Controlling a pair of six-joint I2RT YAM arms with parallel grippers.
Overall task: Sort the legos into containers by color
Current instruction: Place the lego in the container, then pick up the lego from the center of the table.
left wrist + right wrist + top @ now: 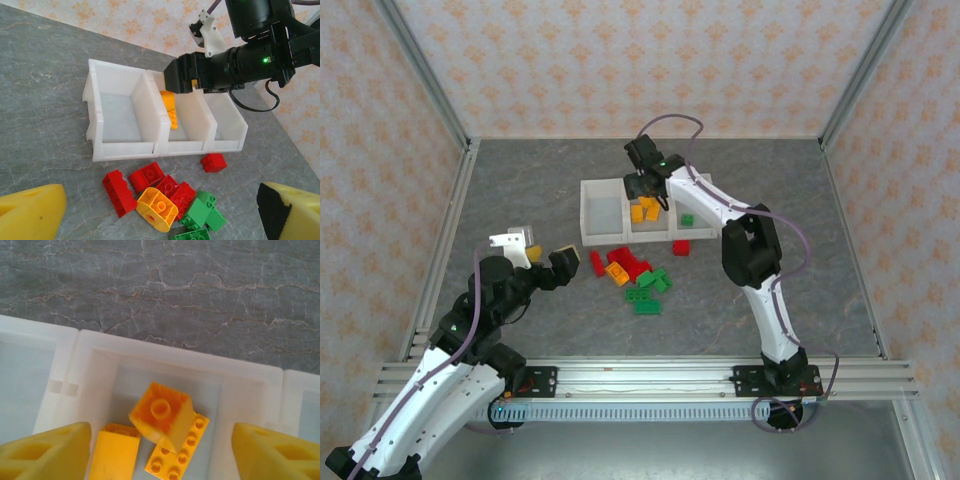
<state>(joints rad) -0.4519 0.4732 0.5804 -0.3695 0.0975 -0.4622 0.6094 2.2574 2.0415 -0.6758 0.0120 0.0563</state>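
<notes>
Three yellow bricks (161, 412) sit in the middle bin (150, 352); the leaning one might tumble. Right gripper (647, 190) and left gripper (542, 250) gape, holding nothing.

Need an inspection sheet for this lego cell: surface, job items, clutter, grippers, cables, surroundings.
Surface: grey marbled table, no spills seen.
Job's things: bins with left compartment empty, orange legos in the middle, one green lego in the right; mixed pile and a lone red lego lie in front.
Clutter: nothing seen.
Grippers: left gripper open, empty, near the pile; right gripper open above the middle compartment.
Cables: purple cable loops out by the right gripper.
Surroundings: patterned walls, aluminium frame.
</notes>
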